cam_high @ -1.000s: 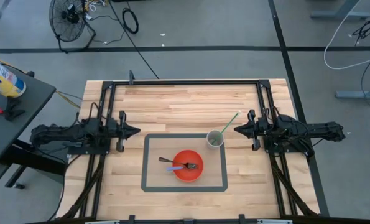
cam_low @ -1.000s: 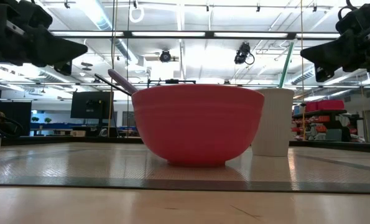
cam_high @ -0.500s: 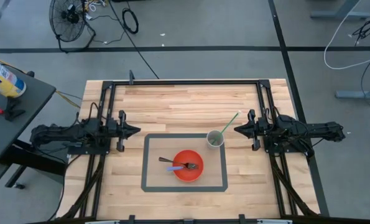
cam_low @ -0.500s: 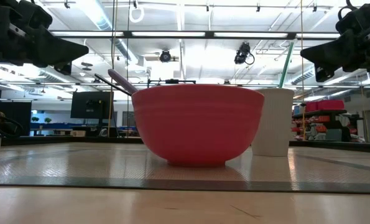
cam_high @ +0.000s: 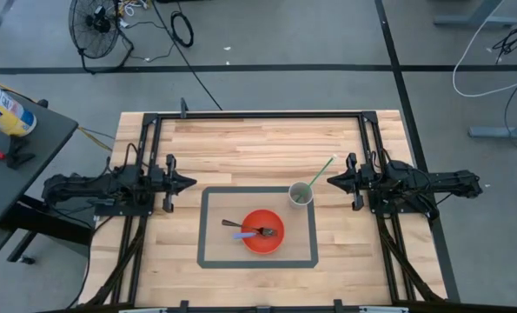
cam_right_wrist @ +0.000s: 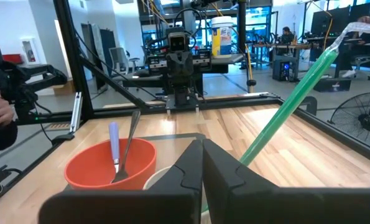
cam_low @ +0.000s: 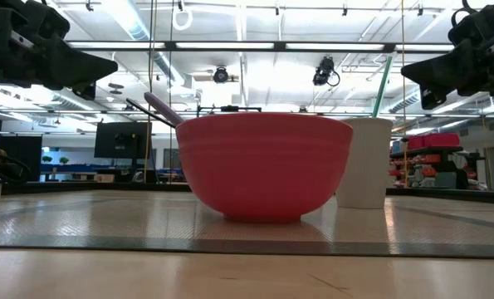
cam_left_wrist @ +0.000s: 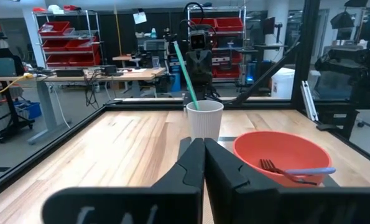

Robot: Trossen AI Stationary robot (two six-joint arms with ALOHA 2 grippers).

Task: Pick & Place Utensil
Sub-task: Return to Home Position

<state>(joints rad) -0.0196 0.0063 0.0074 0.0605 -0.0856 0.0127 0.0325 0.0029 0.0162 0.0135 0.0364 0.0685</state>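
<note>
A red bowl (cam_high: 262, 231) stands inside the taped rectangle and holds a purple-handled utensil (cam_high: 237, 224) and a fork (cam_high: 260, 232), both leaning on its rim. A white cup (cam_high: 301, 194) beside the bowl holds a green utensil (cam_high: 320, 171) that leans out over its rim. My left gripper (cam_high: 191, 183) hovers shut at the table's left side, above the wood. My right gripper (cam_high: 330, 182) hovers shut at the right side, close to the cup. The wrist views show the bowl (cam_left_wrist: 283, 154) and the cup (cam_left_wrist: 204, 119), and the green utensil (cam_right_wrist: 284, 109).
A dark tape rectangle (cam_high: 201, 228) frames the bowl and cup. Black rails (cam_high: 258, 115) run around the table's edges. Bare wood lies toward the far edge (cam_high: 258, 143). A side table with a bottle (cam_high: 4, 109) stands to the left, beyond the table.
</note>
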